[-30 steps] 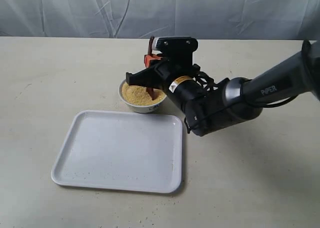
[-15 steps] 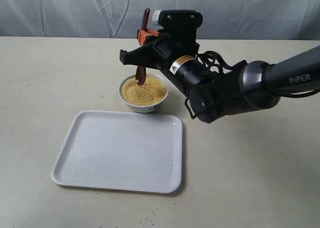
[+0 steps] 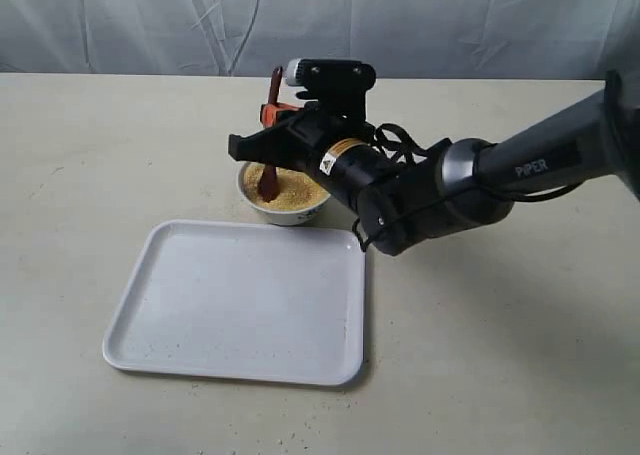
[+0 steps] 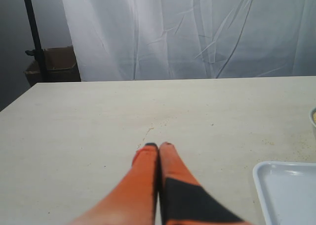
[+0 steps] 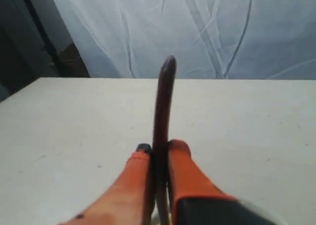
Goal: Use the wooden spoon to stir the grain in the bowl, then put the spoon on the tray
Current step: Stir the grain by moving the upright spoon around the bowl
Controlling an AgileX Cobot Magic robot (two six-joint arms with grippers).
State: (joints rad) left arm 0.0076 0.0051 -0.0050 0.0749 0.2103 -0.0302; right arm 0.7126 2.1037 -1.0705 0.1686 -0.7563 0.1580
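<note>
The right gripper (image 3: pixel 271 115) reaches in from the right side of the table (image 3: pixel 120 145) and hangs over the bowl (image 3: pixel 290 216), its orange fingers (image 5: pixel 183 160) clamped on the handle of the wooden spoon (image 3: pixel 270 180). The spoon stands nearly upright, tilted slightly. Its slim handle rises above the gripper, and its oval end points down into the bowl, meeting the grain (image 3: pixel 300 189) on the bowl's left side as the exterior view shows it. How deep the end sits in the grain cannot be told. The yellow grain fills the bowl close to its rim. The bowl stands on the table just behind the far edge of the tray (image 3: pixel 230 295), near the tray's far right corner. The tray lies flat, with only a few stray specks on it. In the right wrist view the dark handle passes straight up between the two fingers. The left gripper (image 4: pixel 158 146) hovers over bare table with its jaws pressed together on nothing. A corner of the tray shows beside it, and it does not show in the exterior view.
</note>
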